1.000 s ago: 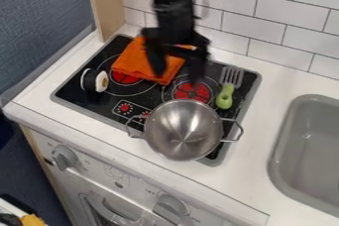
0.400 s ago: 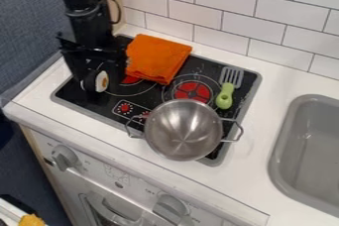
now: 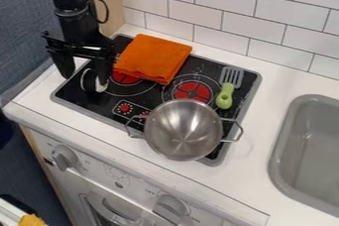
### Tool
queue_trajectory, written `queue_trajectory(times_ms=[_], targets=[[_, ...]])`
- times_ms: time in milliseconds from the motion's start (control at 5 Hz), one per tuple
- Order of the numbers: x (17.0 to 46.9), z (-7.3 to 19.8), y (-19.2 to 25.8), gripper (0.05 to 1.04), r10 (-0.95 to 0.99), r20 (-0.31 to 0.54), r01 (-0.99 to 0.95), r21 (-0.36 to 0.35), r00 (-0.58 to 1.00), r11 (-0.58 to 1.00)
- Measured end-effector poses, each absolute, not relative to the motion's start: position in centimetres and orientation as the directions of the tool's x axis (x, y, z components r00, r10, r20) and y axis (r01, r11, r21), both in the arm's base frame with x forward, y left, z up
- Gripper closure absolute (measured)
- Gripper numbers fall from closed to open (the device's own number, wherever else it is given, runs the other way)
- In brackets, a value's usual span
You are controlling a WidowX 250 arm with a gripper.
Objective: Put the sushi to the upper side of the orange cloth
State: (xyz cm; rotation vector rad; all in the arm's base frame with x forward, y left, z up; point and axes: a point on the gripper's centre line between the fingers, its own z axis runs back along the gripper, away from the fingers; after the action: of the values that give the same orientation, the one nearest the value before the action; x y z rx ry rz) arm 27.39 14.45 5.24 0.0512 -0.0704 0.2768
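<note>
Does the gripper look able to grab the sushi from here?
Not yet: the open gripper hangs too far left, its right finger over the sushi. The orange cloth lies close by but doesn't cover it.

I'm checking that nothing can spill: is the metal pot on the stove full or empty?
Empty: inside the metal pot, bare shiny metal shows down to the bottom, with nothing in it.

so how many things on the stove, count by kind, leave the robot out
Sushi: 1
Orange cloth: 1
Metal pot: 1
Green-handled utensil: 1
Total: 4
</note>
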Motion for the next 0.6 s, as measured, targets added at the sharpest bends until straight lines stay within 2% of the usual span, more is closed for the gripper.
queue_trajectory(times_ms=[600], targets=[[29.0,2.8,14.9,0.099,0.290,0.027,-0.291,0.048,0.957,0.956]])
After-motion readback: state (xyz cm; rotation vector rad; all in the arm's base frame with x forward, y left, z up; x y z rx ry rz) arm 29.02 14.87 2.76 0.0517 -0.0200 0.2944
